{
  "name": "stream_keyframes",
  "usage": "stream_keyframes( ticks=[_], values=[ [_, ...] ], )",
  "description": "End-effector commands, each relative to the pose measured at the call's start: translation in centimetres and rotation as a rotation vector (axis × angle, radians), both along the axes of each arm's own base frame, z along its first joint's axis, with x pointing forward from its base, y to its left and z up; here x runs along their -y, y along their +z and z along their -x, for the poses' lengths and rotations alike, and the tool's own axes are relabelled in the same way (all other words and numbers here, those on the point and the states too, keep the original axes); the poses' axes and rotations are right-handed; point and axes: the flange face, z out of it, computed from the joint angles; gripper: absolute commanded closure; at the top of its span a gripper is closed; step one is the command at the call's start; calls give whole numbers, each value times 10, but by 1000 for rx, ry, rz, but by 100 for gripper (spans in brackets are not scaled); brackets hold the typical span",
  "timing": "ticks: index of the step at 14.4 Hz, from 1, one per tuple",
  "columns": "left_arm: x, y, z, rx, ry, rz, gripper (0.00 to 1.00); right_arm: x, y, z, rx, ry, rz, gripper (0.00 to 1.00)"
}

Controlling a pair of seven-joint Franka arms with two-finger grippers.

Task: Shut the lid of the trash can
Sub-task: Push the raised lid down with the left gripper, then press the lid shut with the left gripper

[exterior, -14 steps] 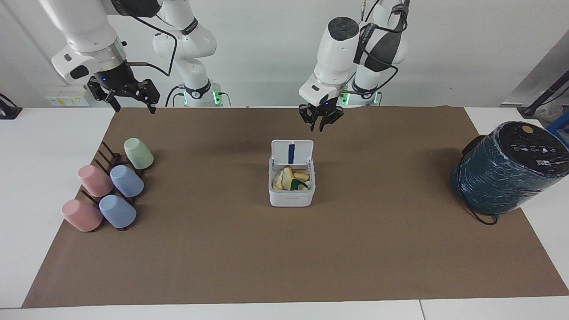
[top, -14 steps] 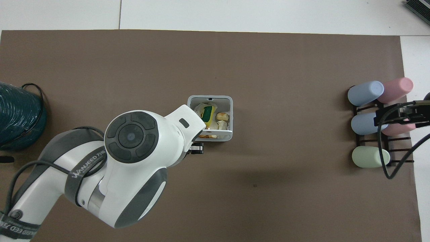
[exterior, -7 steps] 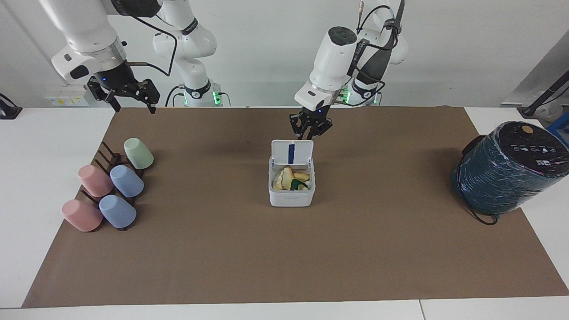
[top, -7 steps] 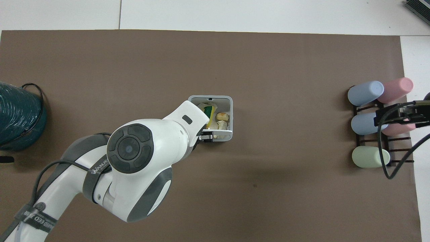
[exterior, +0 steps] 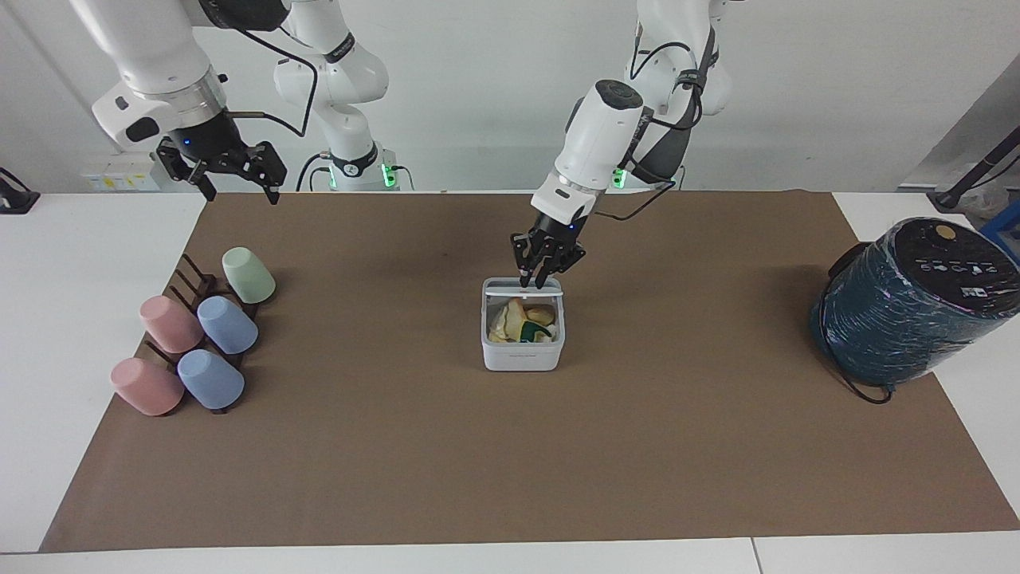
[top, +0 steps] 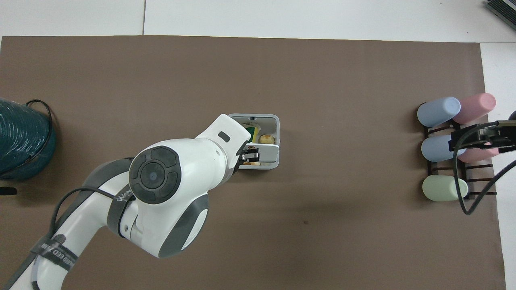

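Brown mat (exterior: 398, 462) over white table (exterior: 80, 319) (pale wall (exterior: 478, 96) above), trash can (exterior: 522, 351) mid-mat

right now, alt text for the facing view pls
The left gripper presses on the lid of the small white trash can mid-table, the lid tipped partway down over food scraps. The right gripper waits near the cups.

White trash can (exterior: 522, 351) mid-mat, scraps inside, lid (exterior: 523, 288) tipped partway down over its robot-side rim

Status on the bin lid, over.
Left tool on the lid, pushing it down over the bin. Lid half shut, scraps showing. Right tool waits over the table's edge. Nothing in the way.
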Motion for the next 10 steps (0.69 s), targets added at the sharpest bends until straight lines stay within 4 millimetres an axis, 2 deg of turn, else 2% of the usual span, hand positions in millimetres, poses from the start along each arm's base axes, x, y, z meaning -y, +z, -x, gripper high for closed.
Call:
stream_keyframes(
  ticks=[1, 6, 10],
  values=[
    [-4, -9, -10, 7, 39, 31, 71, 2, 3, 6, -4, 17, -4, 0],
    [8, -43, -17, 7, 54, 30, 71, 2, 3, 6, -3, 17, -4, 0],
    [8, -50, -18, 0, 57, 26, 71, 2, 3, 6, -3, 17, -4, 0]
  ],
)
